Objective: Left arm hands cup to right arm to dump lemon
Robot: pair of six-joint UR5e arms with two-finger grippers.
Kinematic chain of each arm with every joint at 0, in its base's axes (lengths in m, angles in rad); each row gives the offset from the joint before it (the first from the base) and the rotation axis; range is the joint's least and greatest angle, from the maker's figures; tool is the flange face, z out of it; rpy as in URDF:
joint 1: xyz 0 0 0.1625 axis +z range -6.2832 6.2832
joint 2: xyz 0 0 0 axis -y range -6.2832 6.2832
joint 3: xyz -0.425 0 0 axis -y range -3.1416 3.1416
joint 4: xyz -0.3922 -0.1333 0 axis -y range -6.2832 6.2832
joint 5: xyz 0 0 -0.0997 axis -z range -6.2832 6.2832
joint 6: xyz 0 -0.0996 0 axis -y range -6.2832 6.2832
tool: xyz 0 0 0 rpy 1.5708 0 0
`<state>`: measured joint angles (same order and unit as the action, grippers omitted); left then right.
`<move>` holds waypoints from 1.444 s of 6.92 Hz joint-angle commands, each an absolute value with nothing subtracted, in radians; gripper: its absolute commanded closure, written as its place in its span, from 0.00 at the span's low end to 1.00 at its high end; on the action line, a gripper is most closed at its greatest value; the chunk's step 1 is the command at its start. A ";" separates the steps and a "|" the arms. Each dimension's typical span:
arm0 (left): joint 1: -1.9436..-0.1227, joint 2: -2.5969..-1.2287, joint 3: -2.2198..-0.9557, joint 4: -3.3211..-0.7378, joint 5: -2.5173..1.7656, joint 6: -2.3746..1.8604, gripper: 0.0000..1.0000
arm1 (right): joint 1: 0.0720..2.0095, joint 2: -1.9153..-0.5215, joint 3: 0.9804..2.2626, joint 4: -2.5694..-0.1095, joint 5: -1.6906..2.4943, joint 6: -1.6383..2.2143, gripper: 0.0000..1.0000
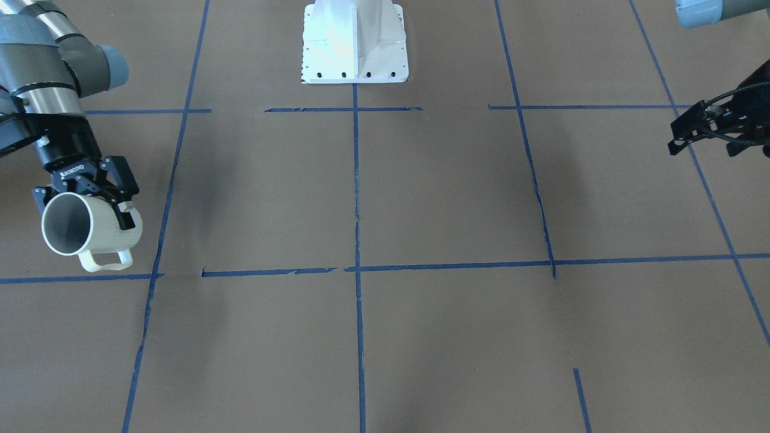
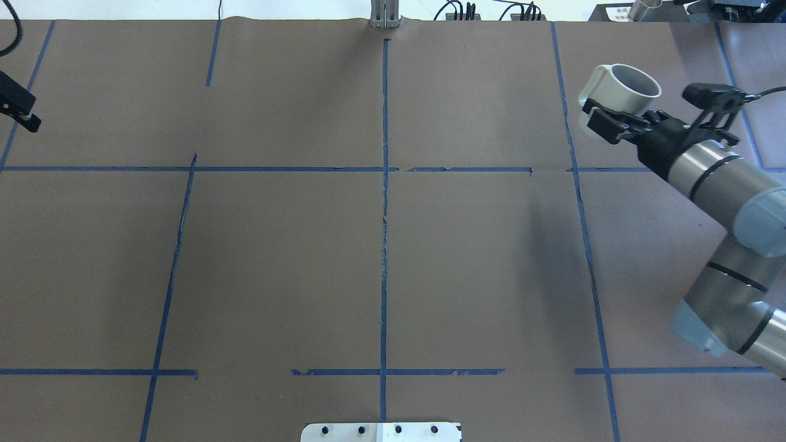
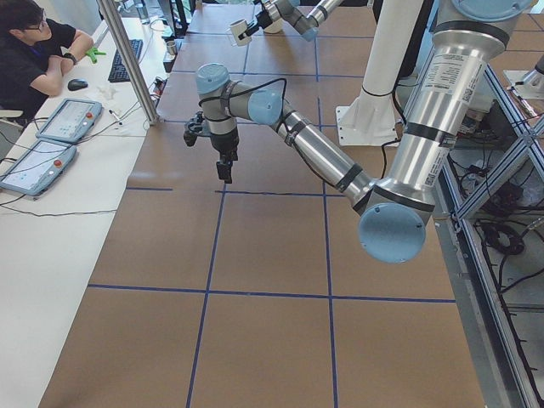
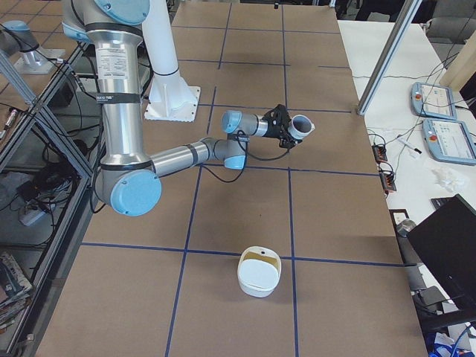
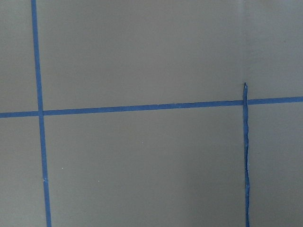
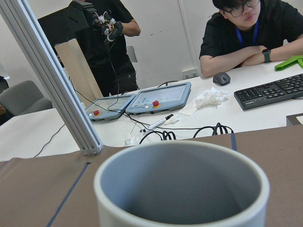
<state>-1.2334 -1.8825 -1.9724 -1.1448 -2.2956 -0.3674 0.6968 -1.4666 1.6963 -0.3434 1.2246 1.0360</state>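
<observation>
Cup (image 2: 619, 86), white, held in the air at about 2 o'clock over the brown table (image 2: 276, 258) in the overhead view. It is tipped, with its open mouth facing up and away from the robot. In the front view its loop handle hangs on the lower side. The right gripper (image 2: 614, 120) is clamped on the cup's wall, with 1 finger (image 1: 125, 213) on each side. The right arm (image 2: 712, 178) reaches in from 4 o'clock.

The left gripper (image 2: 18, 107) hangs at the 10 o'clock edge, well apart from the cup. Whether its fingers are apart or together cannot be told.

Blue tape lines (image 2: 384, 245) cross the table. In the right side view a white bowl (image 4: 259, 277) sits on the table at 6 o'clock. A pale yellow patch shows inside it, too small to identify.
</observation>
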 commanded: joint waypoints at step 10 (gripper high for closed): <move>-0.922 -2.411 -1.740 -1.152 -2.252 -1.032 0.00 | 0.324 -0.864 1.469 -0.865 0.636 0.935 1.00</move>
<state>-0.9563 -2.3574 -1.7676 -1.1501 -2.2503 -0.9415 0.3584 -0.9242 1.5414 -0.8636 0.7074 0.8707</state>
